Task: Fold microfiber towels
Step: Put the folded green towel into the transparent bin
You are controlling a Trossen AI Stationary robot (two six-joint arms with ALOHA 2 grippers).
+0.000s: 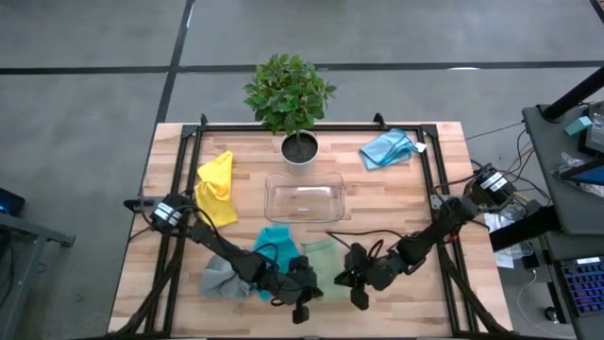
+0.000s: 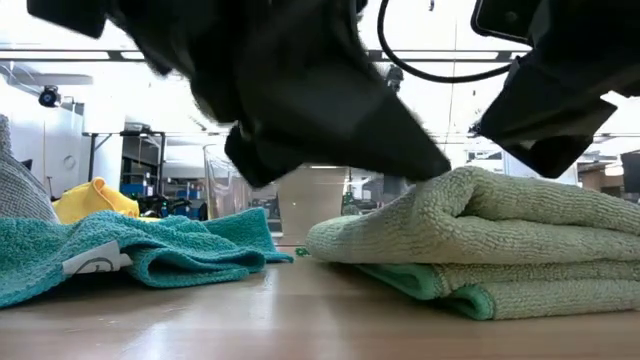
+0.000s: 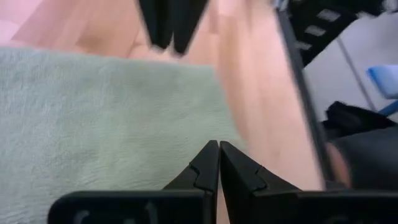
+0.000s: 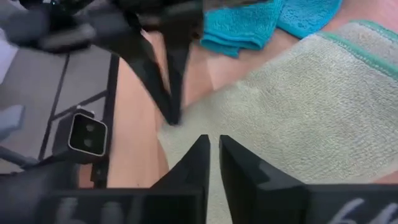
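At the near edge of the wooden table (image 1: 377,203) we find both arms bent low over the sage green towel (image 1: 321,259), which lies folded in stacked layers near the middle of that edge. The left gripper (image 1: 304,304) sits at the towel's near left corner with its fingers pressed together and nothing between them, the tips hanging just over the cloth. The right gripper (image 1: 360,297) is just to the right, at the towel's near right side; its fingers stand a narrow slit apart above the cloth, and we cannot tell whether they pinch any of it, since the wrist picture is blurred. Touching the sage towel on its left lies the teal towel (image 1: 276,242), rumpled, and left of that, under the left arm, the grey towel (image 1: 219,277) in a loose heap. Farther back, at the middle of the table, stands the clear plastic tray (image 1: 304,199). The yellow towel (image 1: 217,187) lies crumpled on the left side, beside the tray but apart from it. At the far edge a potted plant (image 1: 291,99) stands behind the tray, and the light blue towel (image 1: 388,148) lies bunched toward the far right corner.
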